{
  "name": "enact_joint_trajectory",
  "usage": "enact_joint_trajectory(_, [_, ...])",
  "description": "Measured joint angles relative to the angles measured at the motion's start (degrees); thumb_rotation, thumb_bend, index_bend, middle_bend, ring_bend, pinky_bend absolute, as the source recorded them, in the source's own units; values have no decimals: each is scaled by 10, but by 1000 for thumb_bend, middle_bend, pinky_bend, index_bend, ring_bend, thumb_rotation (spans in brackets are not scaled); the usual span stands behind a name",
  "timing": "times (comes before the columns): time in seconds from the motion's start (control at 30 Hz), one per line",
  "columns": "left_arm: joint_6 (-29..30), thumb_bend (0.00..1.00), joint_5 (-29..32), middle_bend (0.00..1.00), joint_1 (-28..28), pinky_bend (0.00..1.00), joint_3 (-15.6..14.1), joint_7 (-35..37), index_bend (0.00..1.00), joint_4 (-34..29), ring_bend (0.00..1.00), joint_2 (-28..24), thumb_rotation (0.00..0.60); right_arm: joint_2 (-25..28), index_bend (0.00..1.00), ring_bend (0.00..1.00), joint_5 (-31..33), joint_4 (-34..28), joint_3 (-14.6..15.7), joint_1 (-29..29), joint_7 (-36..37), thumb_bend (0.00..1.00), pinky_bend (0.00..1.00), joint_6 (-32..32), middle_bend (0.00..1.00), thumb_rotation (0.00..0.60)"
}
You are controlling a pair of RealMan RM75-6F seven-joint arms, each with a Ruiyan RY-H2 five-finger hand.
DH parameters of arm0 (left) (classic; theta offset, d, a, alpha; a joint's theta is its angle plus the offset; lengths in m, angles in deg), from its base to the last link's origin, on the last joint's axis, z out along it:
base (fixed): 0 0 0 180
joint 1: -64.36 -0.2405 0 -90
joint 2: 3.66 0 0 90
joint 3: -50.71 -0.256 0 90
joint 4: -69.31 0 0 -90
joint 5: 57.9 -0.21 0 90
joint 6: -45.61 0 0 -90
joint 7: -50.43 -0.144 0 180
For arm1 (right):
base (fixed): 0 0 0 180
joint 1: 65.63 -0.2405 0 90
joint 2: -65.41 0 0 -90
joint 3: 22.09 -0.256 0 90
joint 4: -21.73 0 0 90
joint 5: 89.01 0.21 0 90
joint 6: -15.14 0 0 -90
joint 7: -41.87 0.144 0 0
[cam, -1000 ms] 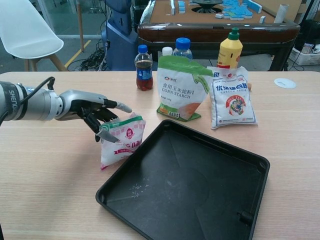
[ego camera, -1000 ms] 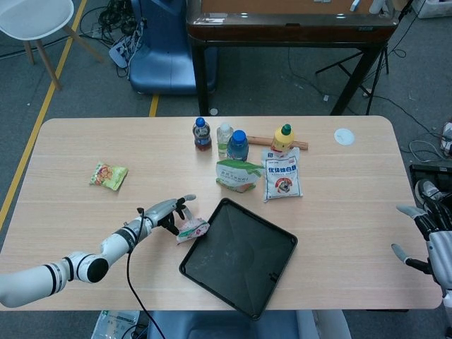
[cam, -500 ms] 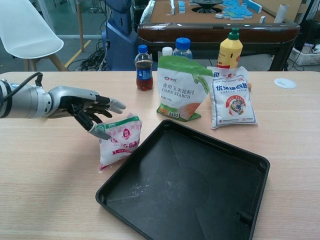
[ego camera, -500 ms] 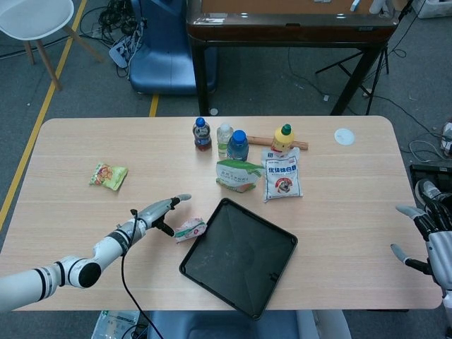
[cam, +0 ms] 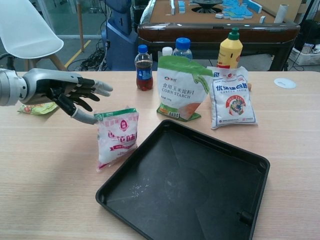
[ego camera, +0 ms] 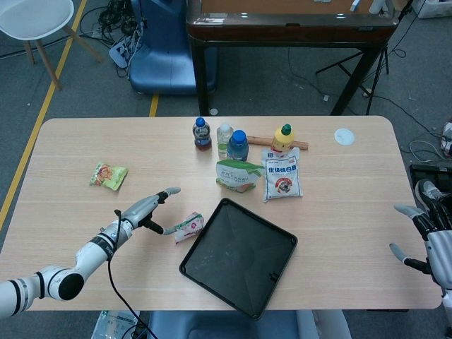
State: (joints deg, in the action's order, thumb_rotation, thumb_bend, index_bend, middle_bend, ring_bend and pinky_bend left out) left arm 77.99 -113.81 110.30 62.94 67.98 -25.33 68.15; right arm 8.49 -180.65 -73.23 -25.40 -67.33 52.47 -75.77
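Pink pouch point(cam: 116, 137) | chest: label, left robot hand point(cam: 70, 92) apart

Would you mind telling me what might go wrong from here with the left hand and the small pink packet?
1. The small pink packet leans upright against the rim of the black tray; a nudge may tip it flat or slide it off.
2. The left hand has spread fingers, only one tip near the packet's top, so a grasp may slip.
3. Reaching further may knock the cola bottle.
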Motion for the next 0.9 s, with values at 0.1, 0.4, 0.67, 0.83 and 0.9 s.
enact_joint_trajectory(0.1, [3,197,-4,5,-10,98,-1,6,0,-17,0,-16,600,-1,233,60,-1,0,0,-1,0,210,60,1,281,600])
enact_joint_trajectory(0.4, [21,197,-34,5,-37,98,1,27,0,-55,0,-53,600,0,233,60,0,-3,-1,-5,-3,211,60,5,281,600])
enact_joint_trajectory(0.67, [107,197,-48,9,-71,100,-1,4,0,-69,0,-72,600,5,233,60,4,-4,-1,-9,-6,210,60,14,281,600])
enact_joint_trajectory(0.83, [202,198,-49,16,-104,101,-10,-54,0,-75,0,-78,600,9,233,60,4,-4,0,-13,-6,211,60,22,281,600])
enact_joint_trajectory(0.9, [248,198,-51,28,-123,101,-16,-79,0,-79,0,-80,600,10,233,60,1,-4,2,-15,-3,213,60,26,281,600])
